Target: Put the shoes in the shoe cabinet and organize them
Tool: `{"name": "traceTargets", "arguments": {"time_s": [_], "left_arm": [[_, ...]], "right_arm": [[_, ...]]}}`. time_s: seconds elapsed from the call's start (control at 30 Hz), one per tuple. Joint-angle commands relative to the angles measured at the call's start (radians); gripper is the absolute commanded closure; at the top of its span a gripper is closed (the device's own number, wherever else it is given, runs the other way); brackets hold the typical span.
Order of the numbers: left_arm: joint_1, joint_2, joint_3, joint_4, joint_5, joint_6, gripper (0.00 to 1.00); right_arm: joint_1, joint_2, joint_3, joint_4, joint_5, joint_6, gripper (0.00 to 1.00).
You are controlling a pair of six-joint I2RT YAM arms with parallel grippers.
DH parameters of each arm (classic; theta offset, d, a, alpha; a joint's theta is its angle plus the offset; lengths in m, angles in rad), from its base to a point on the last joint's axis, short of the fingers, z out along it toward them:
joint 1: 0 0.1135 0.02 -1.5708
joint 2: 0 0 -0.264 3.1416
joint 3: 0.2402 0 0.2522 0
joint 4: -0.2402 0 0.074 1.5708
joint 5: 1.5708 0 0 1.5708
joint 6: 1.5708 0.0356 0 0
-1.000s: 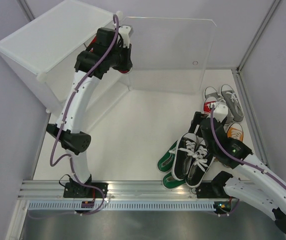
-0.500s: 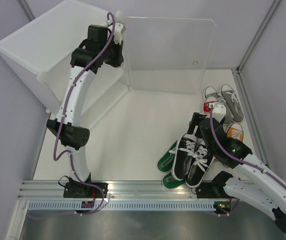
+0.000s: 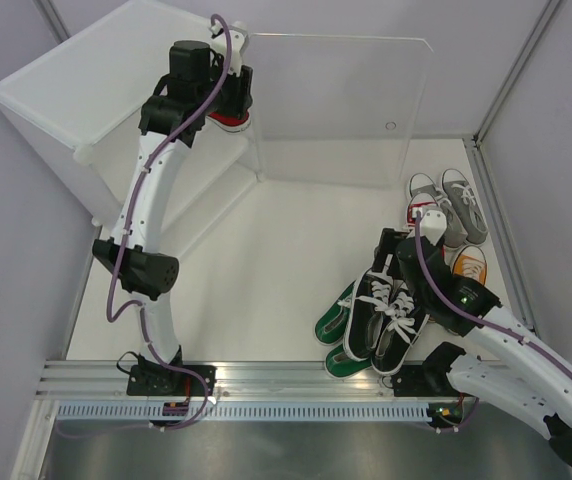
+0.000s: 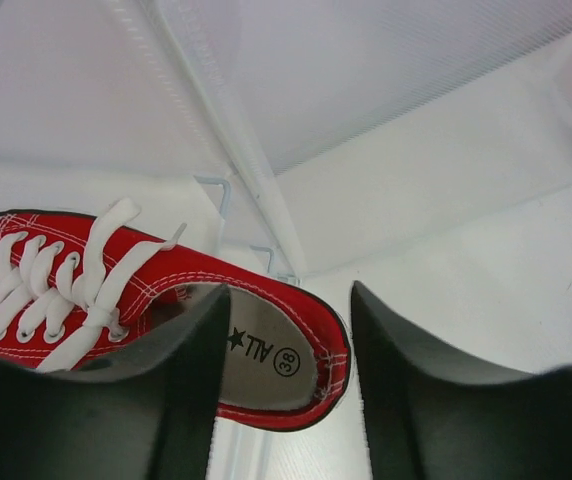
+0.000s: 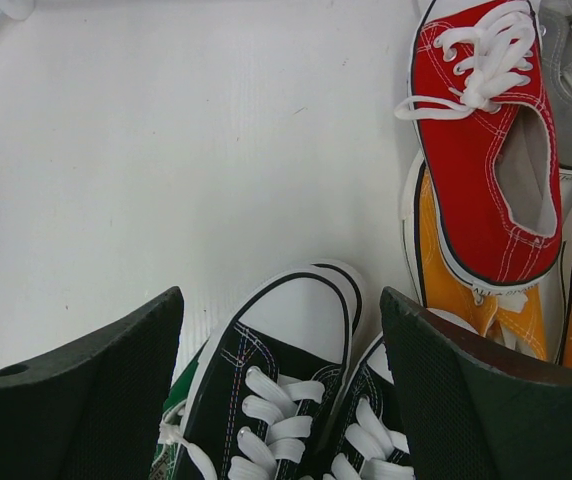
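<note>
Left pincer (image 4: 284, 295) straddles the heel end of a red sneaker (image 4: 156, 285) at a shoe cabinet (image 3: 66, 85) shelf; jaws apart, not clamped. Right pincer (image 5: 278, 300) gapes wide over the black sneakers (image 5: 266, 390) on the bench (image 5: 166, 150). The canvas looks light and squashy, so it is probably best pinched at the stiffer heel collar.

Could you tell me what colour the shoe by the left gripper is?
The shoe is red, seen best in the left wrist view.

My left arm (image 3: 151, 200) stretched high and far forward, left gripper (image 4: 286, 400) jaws parted. My right arm (image 3: 506, 335) sat folded low, right gripper (image 5: 281, 395) spread wide.
</note>
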Motion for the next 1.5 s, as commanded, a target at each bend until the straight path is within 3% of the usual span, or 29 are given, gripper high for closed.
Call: {"name": "traceTargets", "arguments": {"time_s": [0.0,0.37,0.53,0.63,0.73,0.87,0.97,1.17,1.47], "left_arm": [[0.008,-0.039,0.029,0.062,-0.026,0.008,0.40],[-0.011,-0.202,-0.125,0.117,-0.081,-0.182,0.01],[-0.056,-0.294,-0.185,0.119,-0.153,-0.265,0.00],[-0.106,-0.349,-0.263,0.120,-0.252,-0.387,0.00],[-0.200,-0.387,-0.382,0.122,-0.468,-0.465,0.00],[-0.252,-0.375,-0.433,0.139,-0.593,-0.519,0.00],[-0.312,-0.326,-0.416,0.142,-0.818,-0.553,0.00],[-0.331,-0.223,-0.360,0.140,-1.022,-0.628,0.00],[-0.309,-0.079,-0.254,0.142,-1.127,-0.630,0.00]], "right_arm": [[-0.001,0.002,0.002,0.006,-0.031,-0.007,0.17],[-0.001,-0.006,0.043,0.082,-0.168,-0.133,0.18],[-0.001,0.008,0.043,0.109,-0.200,-0.151,0.18],[-0.001,0.012,0.033,0.128,-0.208,-0.150,0.18],[-0.001,0.006,0.025,0.144,-0.215,-0.148,0.18],[-0.001,-0.004,0.016,0.152,-0.238,-0.159,0.18],[-0.001,-0.015,0.010,0.163,-0.270,-0.166,0.17],[-0.001,-0.041,-0.018,0.203,-0.343,-0.162,0.15],[0.000,-0.046,-0.049,0.240,-0.412,-0.169,0.14]]}}
